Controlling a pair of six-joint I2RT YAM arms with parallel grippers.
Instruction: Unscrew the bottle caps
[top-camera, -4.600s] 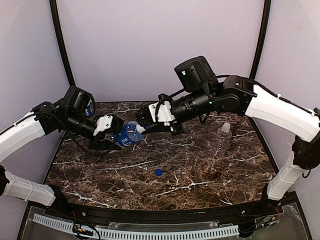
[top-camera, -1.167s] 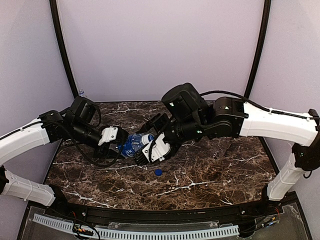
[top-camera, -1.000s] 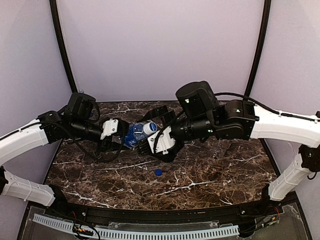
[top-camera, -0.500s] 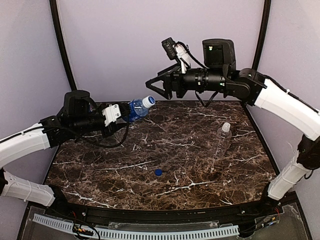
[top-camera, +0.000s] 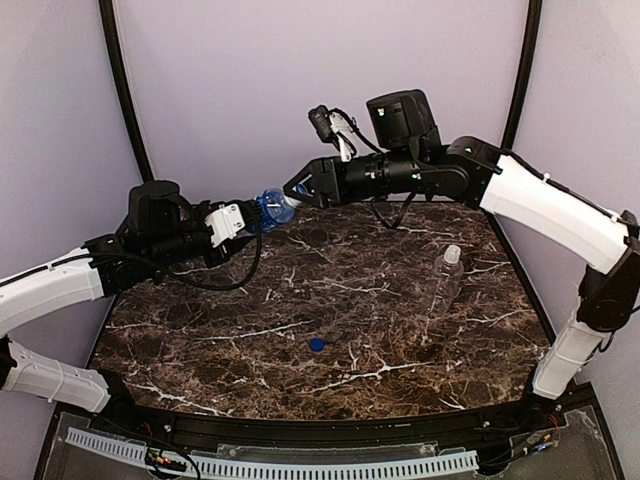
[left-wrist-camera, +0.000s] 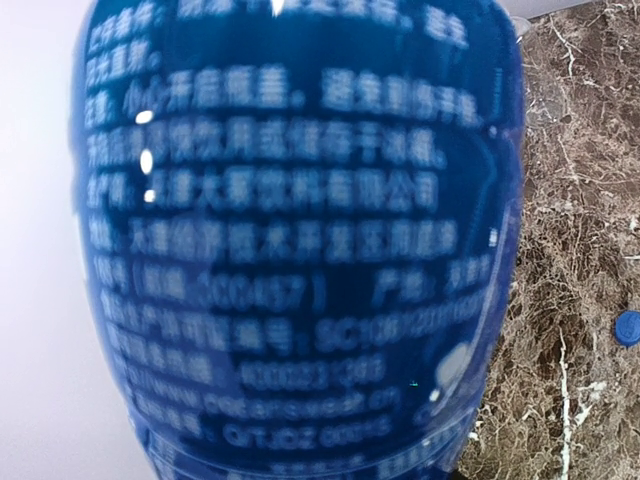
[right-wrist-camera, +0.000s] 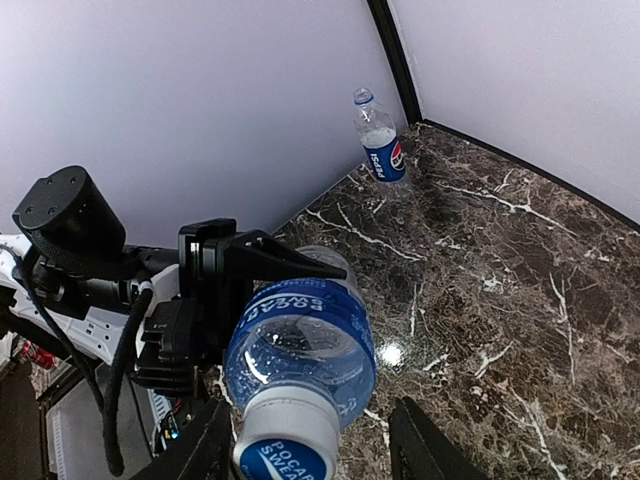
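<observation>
Since the prior frame the right gripper (top-camera: 296, 190) has moved to the mouth of the raised bottle (top-camera: 270, 208). Its fingers (right-wrist-camera: 418, 445) are spread either side of the white cap (right-wrist-camera: 285, 448), not closed on it. The left gripper (top-camera: 250, 214) is clamped on that bottle, holding it tilted above the table (top-camera: 400, 330), back left. Its blue label carries white Chinese print, too blurred to read; the cap reads "POCARI SWEAT". A Pepsi bottle (right-wrist-camera: 379, 138) stands upright in the far corner. An unlabelled bottle (top-camera: 443, 282) stands at right. A blue cap (top-camera: 316, 344) lies loose on the marble.
</observation>
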